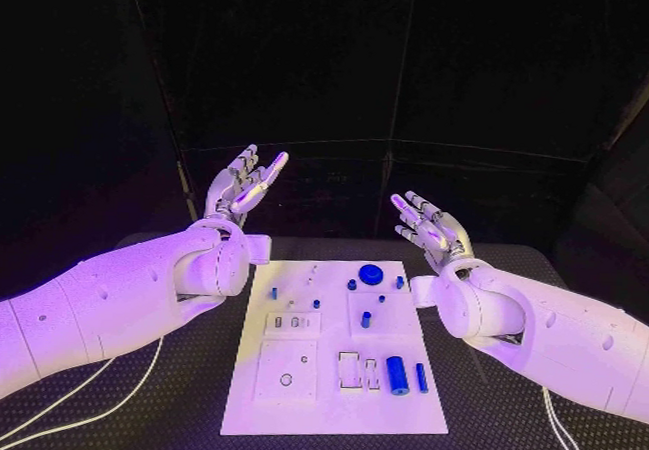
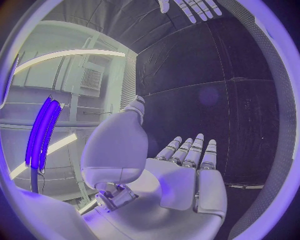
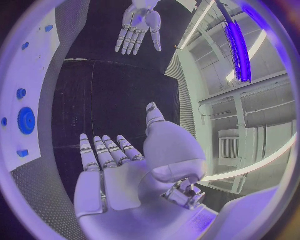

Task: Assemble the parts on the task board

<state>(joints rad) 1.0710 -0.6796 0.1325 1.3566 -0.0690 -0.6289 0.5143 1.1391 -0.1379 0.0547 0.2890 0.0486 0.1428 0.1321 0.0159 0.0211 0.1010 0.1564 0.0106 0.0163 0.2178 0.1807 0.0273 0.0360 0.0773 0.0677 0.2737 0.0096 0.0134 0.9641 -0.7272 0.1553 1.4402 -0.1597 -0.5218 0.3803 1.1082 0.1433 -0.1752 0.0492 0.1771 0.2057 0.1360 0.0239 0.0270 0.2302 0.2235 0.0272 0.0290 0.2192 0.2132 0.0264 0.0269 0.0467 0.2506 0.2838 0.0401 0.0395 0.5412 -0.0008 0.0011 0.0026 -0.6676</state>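
The white task board [image 1: 260,402] lies in the middle of the black table. Small blue parts rest on it: a round gear-like piece [image 1: 371,271] near the far edge, a thick cylinder [image 1: 398,373] and a thin bar [image 1: 422,377] near the front right. My left hand [image 1: 245,185] is raised above the table beyond the board's far left corner, fingers apart, holding nothing. My right hand [image 1: 431,228] is raised beyond the far right corner, fingers spread and empty. The left hand [image 2: 187,175] and the right hand [image 3: 115,167] both show bare palms. The right wrist view also shows the gear [image 3: 26,120] on the board [image 3: 34,75], and the left hand [image 3: 139,27].
The board has several recesses, including rectangular slots [image 1: 348,369] beside the cylinder and a square plate with a hole [image 1: 287,379]. White cables [image 1: 108,381] run over the table at the front left and a cable [image 1: 561,436] at the front right. A black curtain closes off the back.
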